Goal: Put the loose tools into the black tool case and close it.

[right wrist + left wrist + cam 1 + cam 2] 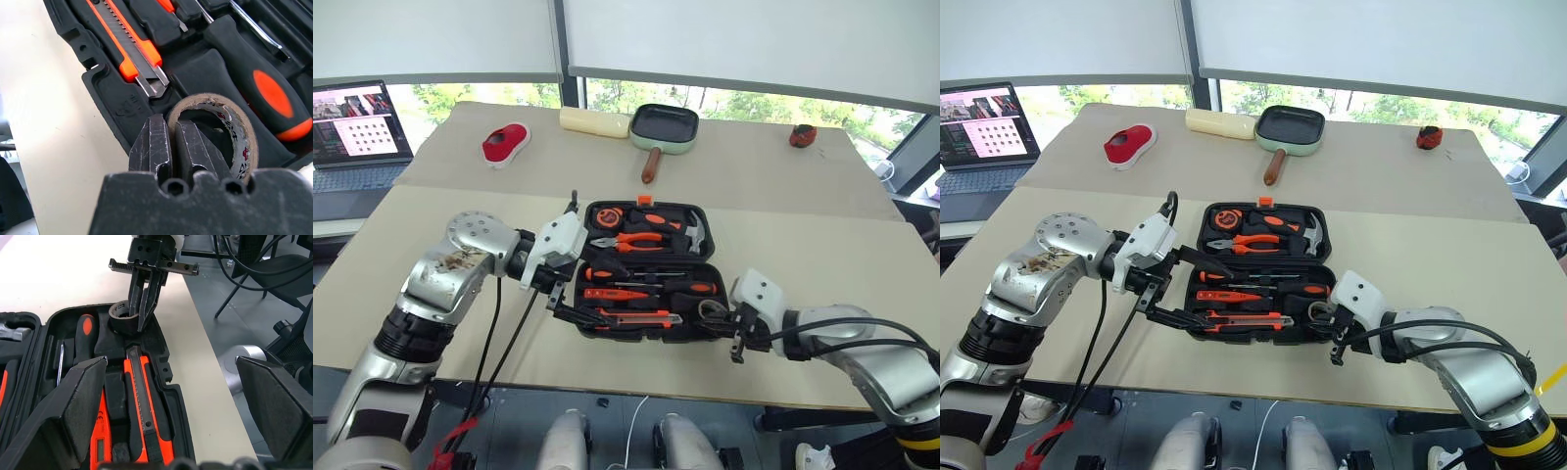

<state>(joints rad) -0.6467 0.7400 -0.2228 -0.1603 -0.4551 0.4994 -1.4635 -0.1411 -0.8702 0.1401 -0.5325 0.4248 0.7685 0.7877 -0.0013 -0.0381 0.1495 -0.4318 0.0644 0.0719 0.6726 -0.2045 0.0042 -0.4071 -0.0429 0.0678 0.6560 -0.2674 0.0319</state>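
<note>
The black tool case [590, 211] lies open on the table. Its near half holds two screwdrivers [690, 287], the tester pen [607, 294] and the utility knife [641, 318]. My right gripper [172, 125] is shut on the wall of the black tape roll [239, 132], one finger inside the ring and one outside. The roll sits at the case's near right corner, beside a screwdriver handle [264, 88]. My left gripper [582, 289] stands wide open at the case's left edge, its fingers [73, 401] spread over the near half and touching no tool.
Pliers [641, 241], a hammer [695, 233] and a tape measure [607, 215] fill the lid half. Behind the case lie a green frying pan [664, 125], a cream roll [594, 121], a red object [505, 144] and a small red item [803, 136]. A laptop [357, 127] stands far left.
</note>
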